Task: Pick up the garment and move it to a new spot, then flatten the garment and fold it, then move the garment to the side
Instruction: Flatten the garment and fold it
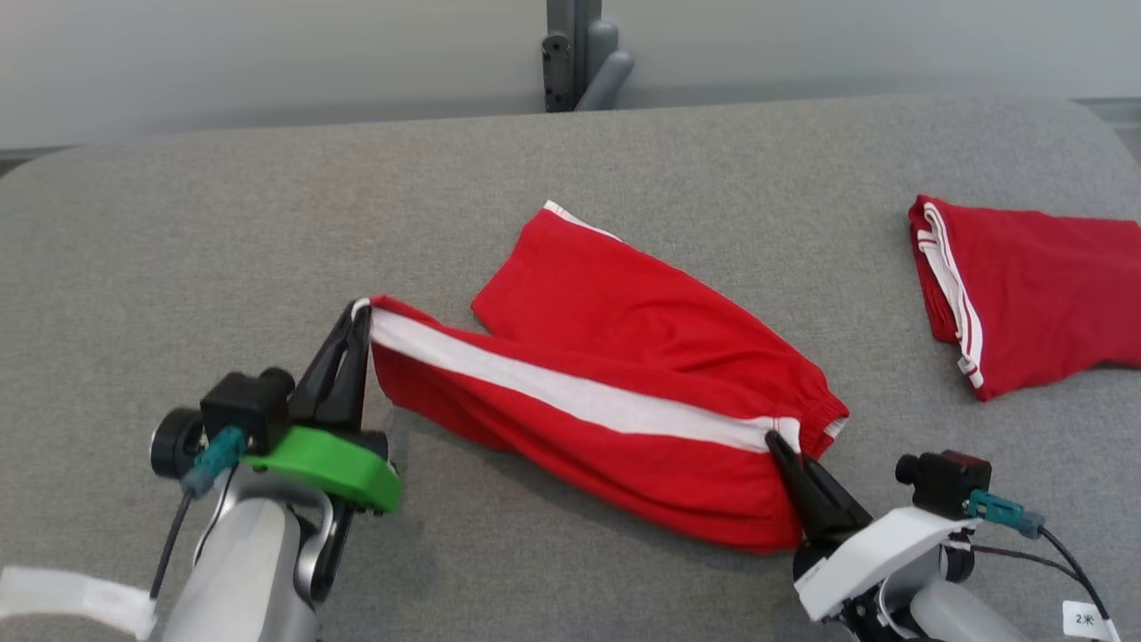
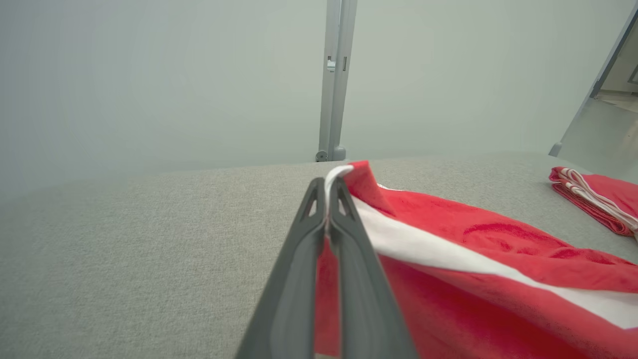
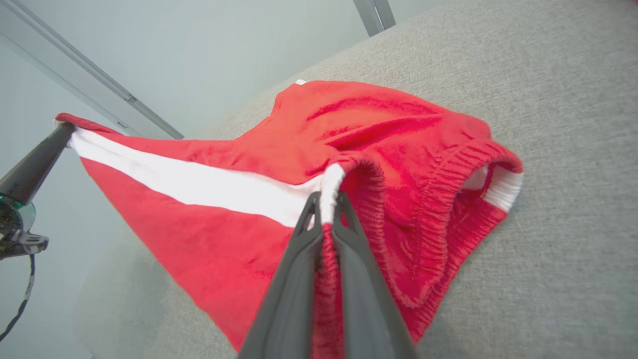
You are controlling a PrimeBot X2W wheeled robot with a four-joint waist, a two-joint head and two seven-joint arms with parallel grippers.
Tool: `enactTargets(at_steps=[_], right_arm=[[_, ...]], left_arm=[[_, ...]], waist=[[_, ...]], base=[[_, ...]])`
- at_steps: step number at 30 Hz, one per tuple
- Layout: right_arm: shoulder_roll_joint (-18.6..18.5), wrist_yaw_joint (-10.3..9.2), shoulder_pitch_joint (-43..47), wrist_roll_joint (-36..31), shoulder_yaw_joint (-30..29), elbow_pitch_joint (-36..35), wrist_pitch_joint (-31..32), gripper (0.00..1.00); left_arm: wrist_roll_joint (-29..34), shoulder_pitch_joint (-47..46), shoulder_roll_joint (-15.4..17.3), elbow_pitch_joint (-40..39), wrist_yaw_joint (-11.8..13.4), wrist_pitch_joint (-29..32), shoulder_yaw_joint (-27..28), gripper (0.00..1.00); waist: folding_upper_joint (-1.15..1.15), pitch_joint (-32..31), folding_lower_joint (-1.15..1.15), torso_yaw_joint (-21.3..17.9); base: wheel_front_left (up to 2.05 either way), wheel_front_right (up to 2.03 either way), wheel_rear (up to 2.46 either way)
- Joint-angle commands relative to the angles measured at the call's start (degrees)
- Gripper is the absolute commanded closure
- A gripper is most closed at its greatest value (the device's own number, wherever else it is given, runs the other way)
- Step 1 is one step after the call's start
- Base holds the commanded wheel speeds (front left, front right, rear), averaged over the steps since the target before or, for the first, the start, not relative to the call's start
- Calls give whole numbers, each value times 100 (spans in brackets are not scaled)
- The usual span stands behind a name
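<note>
The garment point(image 1: 624, 357) is a pair of red shorts with a white side stripe, stretched across the middle of the grey table point(image 1: 178, 223). My left gripper point(image 1: 359, 312) is shut on the leg hem at the stripe's left end point(image 2: 329, 192). My right gripper point(image 1: 777, 441) is shut on the ribbed waistband at the stripe's other end point(image 3: 326, 199). The stripe edge hangs taut and raised between the two grippers, while the other leg point(image 1: 570, 259) lies flat on the table behind. In the right wrist view the left gripper's fingers point(image 3: 35, 159) show at the far left.
A second red garment point(image 1: 1034, 285) with white trim lies folded at the table's right edge, also in the left wrist view point(image 2: 598, 197). A grey post point(image 1: 575, 53) rises behind the table's far edge. Bare grey table surface spreads to the left and front.
</note>
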Motion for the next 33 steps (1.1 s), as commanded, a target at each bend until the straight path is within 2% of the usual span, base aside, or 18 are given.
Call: enactTargets(at_steps=[1, 3, 6, 15, 22, 29, 30, 31, 32, 33], right_arm=[[74, -4, -175, 58, -93, -12, -7, 100], [321, -3, -446, 129, -400, 7, -7, 100], [557, -3, -637, 104, -642, 27, -7, 100], [1142, -3, -867, -468, -1299, -48, -7, 100], [1315, -6, -956, -887, -1662, -82, -8, 100], [1344, -6, -1039, -1472, -1503, -155, -8, 100], [1350, -6, -1038, -1498, -1449, -170, -8, 81], [1347, -6, -1022, -1514, -1443, -167, -7, 52], [1343, -6, -1029, -1644, -1459, -166, -8, 0], [1348, -6, -1043, -1734, -1444, -190, -8, 0]], left_arm=[[72, -405, 78, 194, 10, -9, -89, 100], [105, -1126, 168, 713, 9, -4, -323, 100], [107, -1722, 220, 1286, 9, -5, -403, 100], [416, -3004, 297, 2415, 10, -4, -563, 100], [641, -3617, 372, 2979, 62, -5, -660, 100], [773, -3882, 333, 3460, 80, -4, -707, 100], [760, -3899, 312, 3508, 78, -5, -701, 73], [753, -3900, 307, 3529, 79, -5, -689, 38], [714, -3873, 289, 3553, 79, -5, -661, 0], [706, -3843, 271, 3545, 88, -4, -640, 0]], waist=[[0, 700, 0, -486], [0, 1041, 0, -746], [0, 1321, 0, -996], [0, 1874, 0, -1487], [0, 2055, 0, -1651], [0, 2105, 0, -1700], [0, 2103, 0, -1697], [0, 2101, 0, -1692], [0, 2094, 0, -1681], [0, 2080, 0, -1663]], base=[[0, 0, 0], [0, 0, 0], [0, 0, 0], [0, 0, 0], [0, 0, 0], [0, 0, 0], [0, 0, 0], [0, 0, 0], [0, 0, 0], [0, 0, 0]])
